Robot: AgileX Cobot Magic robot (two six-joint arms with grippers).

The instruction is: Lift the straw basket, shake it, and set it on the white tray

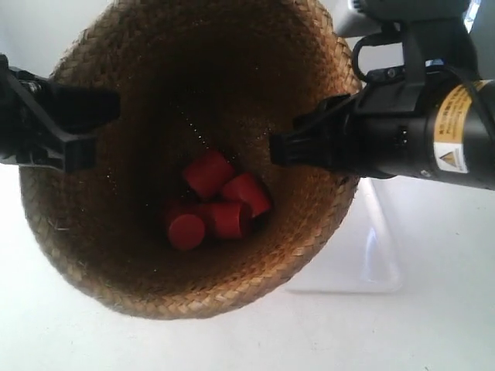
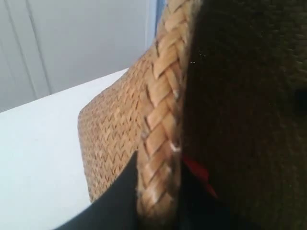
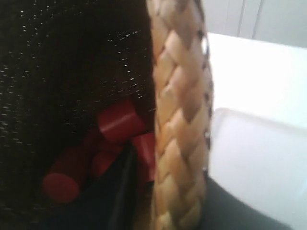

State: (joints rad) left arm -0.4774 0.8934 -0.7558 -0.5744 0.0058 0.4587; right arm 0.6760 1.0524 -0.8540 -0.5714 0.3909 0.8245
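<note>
The straw basket (image 1: 108,239) hangs close under the exterior camera, its dark woven inside facing up, tilted. Both grippers grip its braided rim on opposite sides. In the left wrist view my left gripper (image 2: 158,201) is shut on the rim (image 2: 160,120), one dark finger (image 2: 115,201) lying against the outer wall. My right gripper (image 3: 168,191) is shut on the rim (image 3: 180,110) too; it is the arm at the exterior view's right (image 1: 282,151). The white tray (image 1: 371,255) lies on the table beneath, partly hidden by the basket and that arm.
Several red cylinders (image 1: 224,201) lie bunched at the bottom of the basket, also seen from the right wrist as red cylinders (image 3: 117,120). White tabletop (image 1: 433,332) surrounds the tray. A pale wall (image 2: 72,43) stands behind the table.
</note>
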